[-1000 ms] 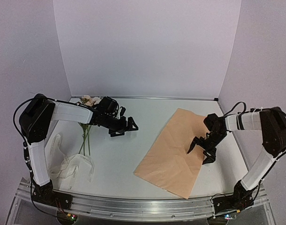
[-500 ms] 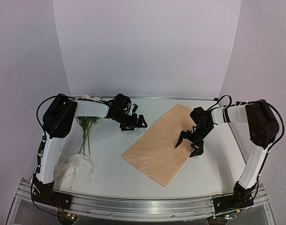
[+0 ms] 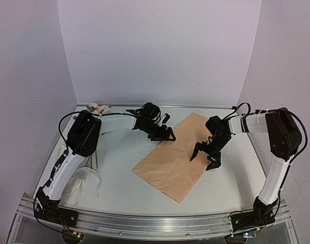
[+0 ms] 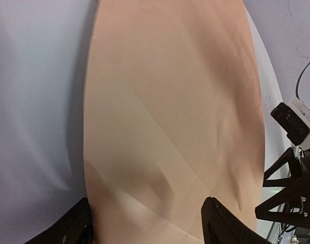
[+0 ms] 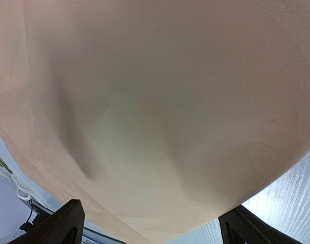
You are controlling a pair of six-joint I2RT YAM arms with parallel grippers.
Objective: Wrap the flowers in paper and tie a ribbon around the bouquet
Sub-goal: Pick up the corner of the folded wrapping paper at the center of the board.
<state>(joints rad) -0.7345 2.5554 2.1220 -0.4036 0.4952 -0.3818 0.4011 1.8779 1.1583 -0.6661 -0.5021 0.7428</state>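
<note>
**Left arm's fingers (image 3: 166, 135) and right arm's fingers (image 3: 196, 152) open over a large tan-brown kraft paper sheet (image 3: 170, 165)**

Seen from above, two black-and-white robot arms reach across a white counter (image 3: 119, 178) toward its middle, with a pale lilac backdrop (image 3: 160, 51) behind. The tan-brown kraft paper sheet lies flat and creased between them. It is turned at an angle, so one corner points to the back of the counter and another to the near edge.

The left arm's fingers sit at the sheet's back-left edge. In the left wrist view they stand well apart at the bottom of the picture, with the paper stretching away between them (its left edge runs just beside one finger). They hold nothing. Whether their tips touch the sheet cannot be told.

The right arm's fingers hang over the sheet's right side, pointing down and spread wide, holding nothing. Blurred brown paper close beneath them fills the right wrist view, with the two dark fingertips at the bottom corners. Contact cannot be told here either.

A small bunch of flowers (image 3: 98, 108) lies at the back left corner of the counter, well apart from the paper. Only its cream and white heads show clearly, because the left arm mostly hides the thin green stems. A long cream-white ribbon (image 3: 89, 180) lies in loose loops at the near left, beside the left arm, also well apart from the paper.
</note>
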